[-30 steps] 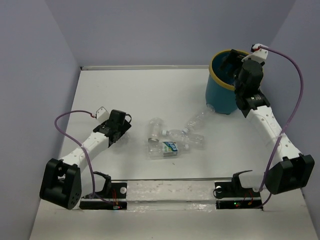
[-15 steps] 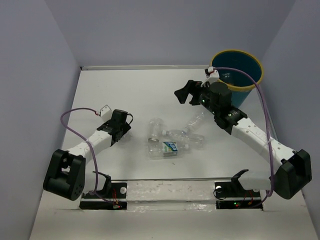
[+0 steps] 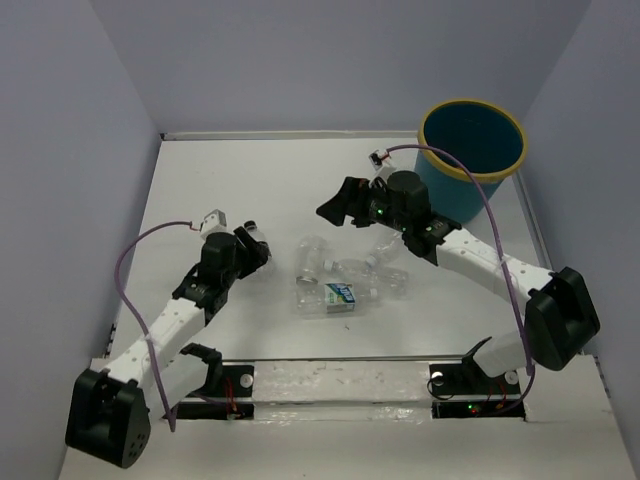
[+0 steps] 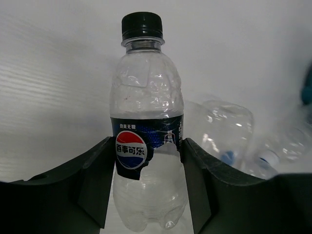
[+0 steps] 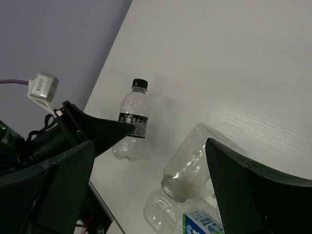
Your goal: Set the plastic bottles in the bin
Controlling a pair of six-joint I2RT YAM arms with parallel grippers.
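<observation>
My left gripper (image 4: 147, 161) is shut on a clear bottle with a dark blue label and a black cap (image 4: 146, 146). It holds the bottle upright at the table's left (image 3: 256, 236). Several more plastic bottles lie in a heap at mid-table: a clear capless one (image 3: 315, 255), one with a green-white label (image 3: 338, 296) and others (image 3: 388, 282). My right gripper (image 3: 335, 203) hangs open above the table, just beyond the heap, with nothing between its fingers (image 5: 63, 170). The teal bin with a yellow rim (image 3: 485, 200) stands at the back right.
Purple-grey walls close in the white table on the left, back and right. A metal rail with the arm bases (image 3: 340, 375) runs along the near edge. The right arm's cable (image 3: 495, 250) loops over the table beside the bin.
My left gripper has shut on the blue-label bottle. The right arm has swung from above the bin leftward and now hangs near the bottle heap, still open.
</observation>
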